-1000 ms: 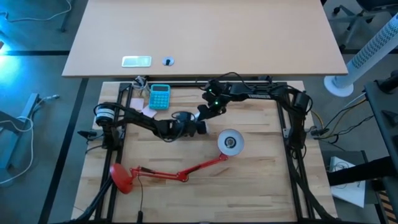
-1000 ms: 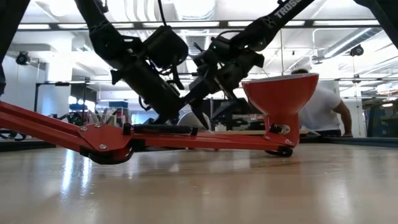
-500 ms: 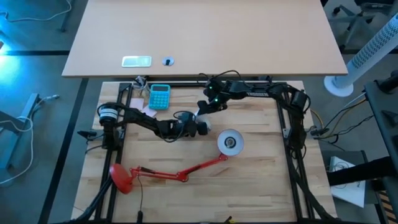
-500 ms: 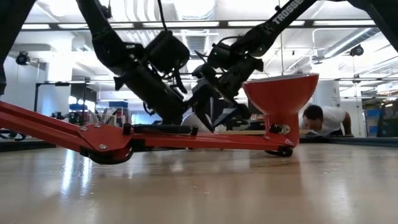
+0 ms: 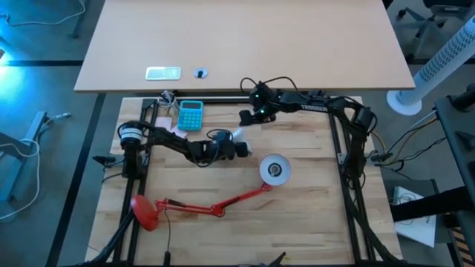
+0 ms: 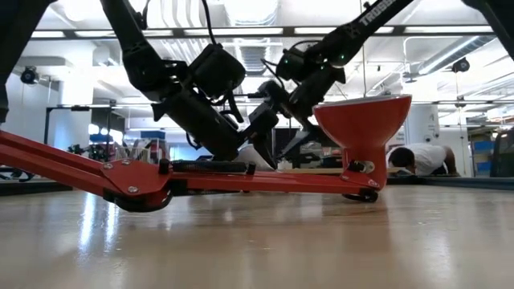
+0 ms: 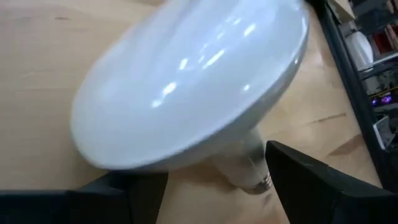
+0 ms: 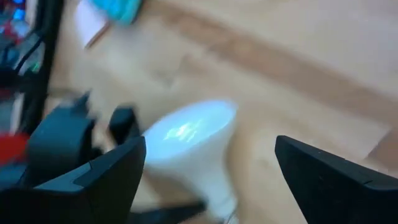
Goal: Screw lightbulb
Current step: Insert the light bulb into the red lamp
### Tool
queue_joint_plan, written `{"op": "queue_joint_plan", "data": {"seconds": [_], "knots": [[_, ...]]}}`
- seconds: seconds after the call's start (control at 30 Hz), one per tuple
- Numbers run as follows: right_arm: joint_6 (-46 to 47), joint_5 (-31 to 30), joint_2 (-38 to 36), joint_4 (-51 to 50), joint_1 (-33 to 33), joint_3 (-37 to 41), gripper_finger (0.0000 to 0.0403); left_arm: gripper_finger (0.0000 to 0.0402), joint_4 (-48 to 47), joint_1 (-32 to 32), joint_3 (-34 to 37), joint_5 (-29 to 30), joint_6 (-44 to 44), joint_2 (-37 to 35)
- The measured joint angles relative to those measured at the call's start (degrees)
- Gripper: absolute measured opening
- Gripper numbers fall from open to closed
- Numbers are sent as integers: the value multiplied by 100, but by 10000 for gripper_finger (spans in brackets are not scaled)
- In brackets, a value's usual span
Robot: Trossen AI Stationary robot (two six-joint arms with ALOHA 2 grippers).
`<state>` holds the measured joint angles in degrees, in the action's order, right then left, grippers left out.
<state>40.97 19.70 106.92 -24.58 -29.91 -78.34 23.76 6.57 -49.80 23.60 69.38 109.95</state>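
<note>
Withdrawing toward 12 o'clock, the right gripper now sits near the rear edge of the tabletop, whereas a second earlier it was close against the left gripper at the centre; its jaws stand spread and empty, as the right wrist view confirms, with the lightbulb seen between them but farther off. The lightbulb rests in the left gripper, whose jaws are pinched on it just behind the dome, the screw-base neck protruding beyond; in the high view the lightbulb appears as a small white form at the tip of the left gripper, roughly at the tabletop's centre. The change reads as a completed hand-over: the left arm alone now carries the bulb, and the screwing step is judged not yet begun. The red desk lamp lies across the front half, base at 8 o'clock, cone shade turned upward at about 4 o'clock of the bulb and just beside it; the low view shows the cone shade open at the top. Open room lies between bulb and shade. A teal calculator occupies the 11 o'clock corner, near the frame rails. A person is bent over in the room beyond.
</note>
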Motion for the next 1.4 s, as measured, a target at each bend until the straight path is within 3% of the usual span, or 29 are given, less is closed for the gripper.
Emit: {"op": "queue_joint_plan", "data": {"seconds": [0.1,0.33,0.53,0.9,1.03,1.17,1.4], "knots": [[280,-134,167,410,-17,17,353,255,132,64,2,47,-136,-2],[805,602,538,780,105,-1,353,255,114,142,17,47,-105,-7],[829,828,480,760,135,-1,353,255,144,153,17,48,-167,-7],[818,2057,140,489,-74,-13,353,255,323,206,11,187,-600,-7],[633,1854,183,47,-254,9,353,255,346,247,6,299,-844,-7],[522,1400,292,104,-358,19,353,255,363,233,2,52,-1077,-15],[534,1456,530,228,-322,25,353,255,187,276,-9,-103,-1298,-17]]}}
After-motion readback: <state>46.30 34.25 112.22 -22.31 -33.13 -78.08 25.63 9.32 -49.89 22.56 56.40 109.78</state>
